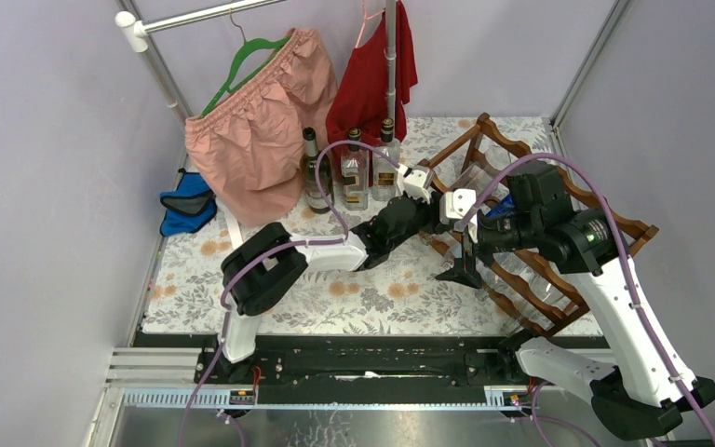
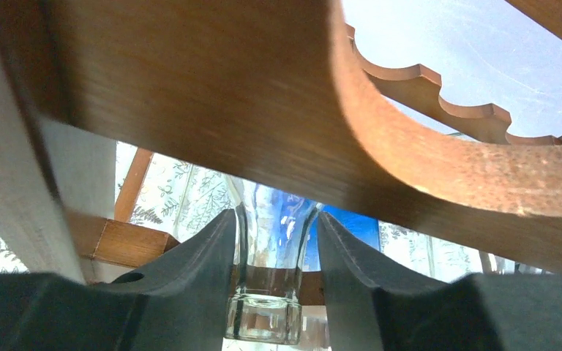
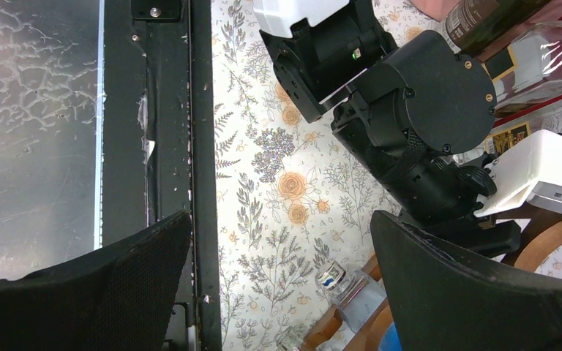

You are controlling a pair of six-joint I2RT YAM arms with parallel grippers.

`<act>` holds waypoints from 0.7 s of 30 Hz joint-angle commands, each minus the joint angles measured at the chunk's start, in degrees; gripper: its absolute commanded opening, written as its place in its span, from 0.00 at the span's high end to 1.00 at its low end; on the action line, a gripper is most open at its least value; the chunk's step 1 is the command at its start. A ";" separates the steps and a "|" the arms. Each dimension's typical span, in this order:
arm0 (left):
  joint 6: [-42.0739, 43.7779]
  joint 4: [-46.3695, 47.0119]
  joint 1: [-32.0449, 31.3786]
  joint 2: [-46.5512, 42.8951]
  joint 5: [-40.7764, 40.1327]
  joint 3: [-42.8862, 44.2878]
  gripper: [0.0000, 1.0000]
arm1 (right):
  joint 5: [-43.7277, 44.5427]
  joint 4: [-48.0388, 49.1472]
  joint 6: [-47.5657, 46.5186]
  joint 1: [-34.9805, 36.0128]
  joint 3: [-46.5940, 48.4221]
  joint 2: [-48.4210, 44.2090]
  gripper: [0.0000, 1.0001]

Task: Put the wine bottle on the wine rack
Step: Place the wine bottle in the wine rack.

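Flanking the clear wine bottle at its neck under a wine rack rail, the left gripper may be clamped or loose; I cannot tell. The right gripper gapes wide beside the rack.

In the left wrist view, the blurred wine rack hides the wine bottle beyond its neck.
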 commanded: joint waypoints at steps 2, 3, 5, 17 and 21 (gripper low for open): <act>2.73 -5.16 -0.23 -0.92 -4.50 0.89 0.45 | -2.14 1.57 0.16 -0.64 -0.02 -0.65 0.00; 2.75 -5.28 -0.23 -0.95 -4.57 0.95 0.44 | -2.18 1.57 0.16 -0.68 -0.06 -0.65 0.00; 3.10 -5.71 -0.48 -1.06 -4.99 1.20 0.44 | -2.22 1.54 0.16 -0.74 -0.06 -0.78 0.00; 4.28 -7.92 -2.02 -5.37 -11.05 -0.08 0.26 | -2.57 1.42 -0.01 -0.91 -0.46 -1.04 0.00; 3.57 -8.55 -2.24 -6.73 -10.89 -0.71 0.25 | -2.66 1.37 -0.10 -1.01 -0.52 -1.15 0.00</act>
